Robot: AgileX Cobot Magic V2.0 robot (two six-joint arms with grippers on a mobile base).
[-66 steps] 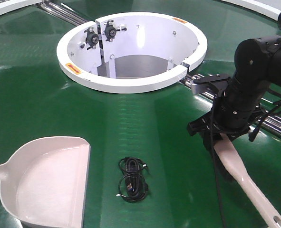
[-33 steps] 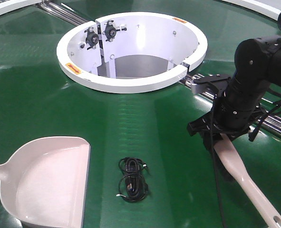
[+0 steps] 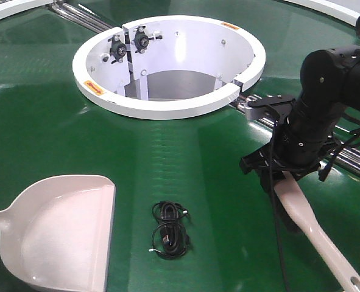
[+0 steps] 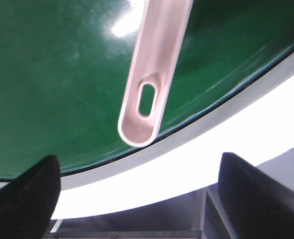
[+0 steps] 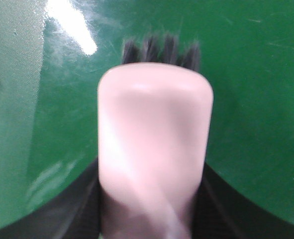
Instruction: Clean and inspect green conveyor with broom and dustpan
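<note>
right claw point(image 3: 284, 175): closed on broom point(image 3: 314, 228), 4 o'clock on green belt point(image 3: 39, 121)
left claw point(image 4: 139, 199): wide open, empty
dustpan point(image 3: 64, 225): lying free at 8 o'clock
to do: all the sweeping, i think

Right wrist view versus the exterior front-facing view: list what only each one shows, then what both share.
Only the right wrist view: the dark bristles as separate tufts past the rounded end of the broom. Only the exterior front-facing view: the dustpan lying on the belt, a black cable coiled beside it, the white ring, and the broom's long handle. Both: the green conveyor and the right gripper clamped on the broom.
</note>
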